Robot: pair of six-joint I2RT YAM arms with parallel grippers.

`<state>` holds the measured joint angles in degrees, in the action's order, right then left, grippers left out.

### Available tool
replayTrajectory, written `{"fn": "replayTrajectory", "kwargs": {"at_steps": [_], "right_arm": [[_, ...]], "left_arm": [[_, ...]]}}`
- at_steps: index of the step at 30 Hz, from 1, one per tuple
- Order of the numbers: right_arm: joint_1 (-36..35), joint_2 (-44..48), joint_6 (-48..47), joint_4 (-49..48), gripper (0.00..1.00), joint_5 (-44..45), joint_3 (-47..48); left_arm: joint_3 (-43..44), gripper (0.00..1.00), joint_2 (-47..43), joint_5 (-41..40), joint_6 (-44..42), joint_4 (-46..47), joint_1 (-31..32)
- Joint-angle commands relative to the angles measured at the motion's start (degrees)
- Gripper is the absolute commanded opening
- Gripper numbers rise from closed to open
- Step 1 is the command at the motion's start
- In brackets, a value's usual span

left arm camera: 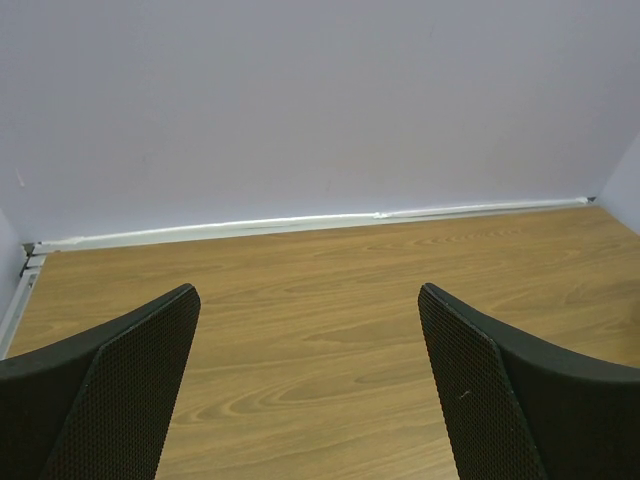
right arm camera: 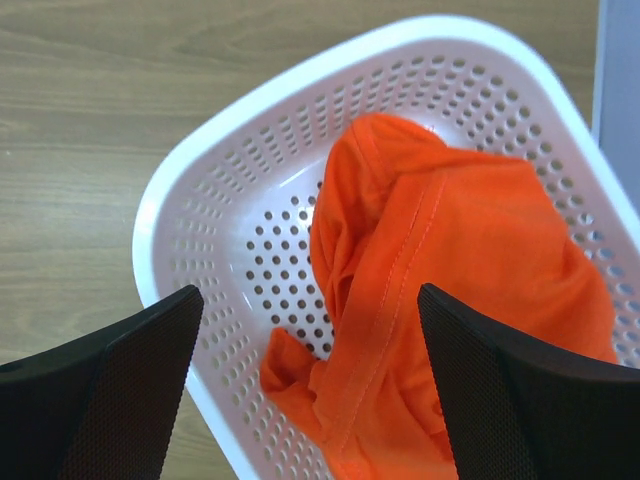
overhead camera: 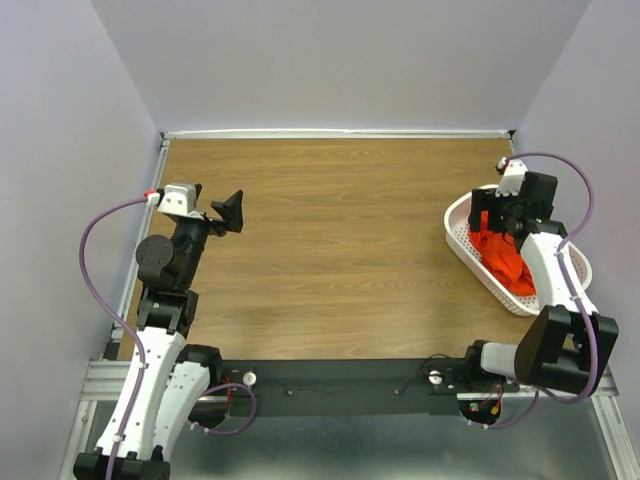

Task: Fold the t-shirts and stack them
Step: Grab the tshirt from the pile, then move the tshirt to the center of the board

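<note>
Shut in by pale lilac walls on three sides: a wood-grain counter point(overhead camera: 340, 250).

From the top camera: at the counter's right edge, a white perforated basket point(overhead camera: 455, 232); crumpled inside the basket, bright orange t-shirts point(overhead camera: 505, 268), number impossible to tell; directly above the basket, the right gripper point(overhead camera: 492, 222), pointed down; far to the left of the basket, well apart from it, the left gripper point(overhead camera: 230, 213), raised over the wood, jaws spread, holding nothing.

From the left wrist: only wood grain and the far wall between two wide-apart black fingers point(left arm camera: 130, 390); nothing clamped; no basket in sight.

From the right wrist: jaws likewise wide apart, poised over the basket's middle; orange cloth point(right arm camera: 470, 240) heaped against the basket's right-hand wall in this view, a stitched hem down the front of the heap, a small tail of cloth toward the near rim; perforated floor showing on the basket's left side point(right arm camera: 200, 200); no contact with the cloth visible, nothing gripped.

Step in hand, by judgement: the very start, fetching a first shirt out of the basket; no folding begun, nothing laid out beside the basket, no stack.

Next move, probably: descend into the heap; pinch a raised ridge of cloth rather than the basket's wall; lift clear of the rim; carry leftward from the basket to open wood; then bring the left gripper across to help spread the shirt flat.
</note>
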<state>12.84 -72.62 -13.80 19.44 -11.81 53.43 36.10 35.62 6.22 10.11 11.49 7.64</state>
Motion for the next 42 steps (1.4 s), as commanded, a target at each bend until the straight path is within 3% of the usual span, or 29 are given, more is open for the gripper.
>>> {"fn": "replayTrajectory", "kwargs": {"at_steps": [1, 7, 13, 15, 16, 17, 19, 20, 21, 26, 27, 31, 35, 38, 42], "right_arm": [[0.5, -0.9, 0.9, 5.2, 0.92, 4.8, 2.4], [0.5, -4.9, 1.2, 6.7, 0.81, 10.1, 1.6], [0.5, -10.9, -0.1, 5.3, 0.77, 17.5, 2.0], [0.5, -13.1, -0.5, 4.7, 0.69, 18.5, 2.6], [0.5, -13.5, -0.8, 4.3, 0.64, 19.5, 3.2], [0.5, -13.5, -1.0, 4.3, 0.47, 19.8, 3.4], [0.5, -12.2, -1.3, 4.3, 0.27, 19.3, 4.1], [0.5, -11.4, -1.4, 4.3, 0.08, 18.5, 4.4], [0.5, -10.1, -1.4, 4.4, 0.03, 17.7, 4.7], [0.1, -1.7, 0.3, 12.2, 0.01, 7.0, 14.0], [-0.4, -0.4, 0.7, 15.4, 0.01, 2.9, 19.6], [-2.0, -0.8, 3.9, 22.1, 0.01, -9.1, 35.7], [-4.7, -7.1, 9.0, 25.9, 0.01, -24.3, 54.6], [-7.0, -12.3, 15.1, 25.3, 0.00, -34.0, 69.8], [-7.1, -13.3, 26.8, 9.6, 0.01, -43.8, 76.0]], "left_arm": [[1.5, 0.98, -1.2, 1.5, 0.0, 1.3, 0.3], [1.7, 0.98, -1.2, 2.8, 0.4, 1.4, 0.3], [1.6, 0.98, -1.0, 2.9, 0.5, 1.5, 0.3], [1.6, 0.98, -1.0, 2.7, 0.4, 1.5, 0.3], [1.7, 0.98, -0.8, 2.7, 0.4, 1.5, 0.3], [1.6, 0.98, -0.8, 2.6, 0.4, 1.4, 0.3], [1.6, 0.98, -0.8, 2.5, 0.3, 1.4, 0.3], [1.6, 0.99, -0.7, 2.4, 0.3, 1.5, 0.3], [1.5, 0.99, -0.7, 2.4, 0.3, 1.4, 0.3], [1.5, 0.98, -0.5, 2.5, 0.3, 1.5, 0.3], [1.5, 0.98, -0.5, 2.6, 0.2, 1.5, 0.3], [1.4, 0.98, -0.5, 2.5, 0.2, 1.5, 0.3], [1.5, 0.98, -0.4, 3.2, 0.0, 1.6, 0.3], [1.3, 0.98, -0.8, 3.4, -0.1, 2.0, 0.3], [1.2, 0.98, -0.8, 3.1, -0.7, 2.1, 0.3]]}}
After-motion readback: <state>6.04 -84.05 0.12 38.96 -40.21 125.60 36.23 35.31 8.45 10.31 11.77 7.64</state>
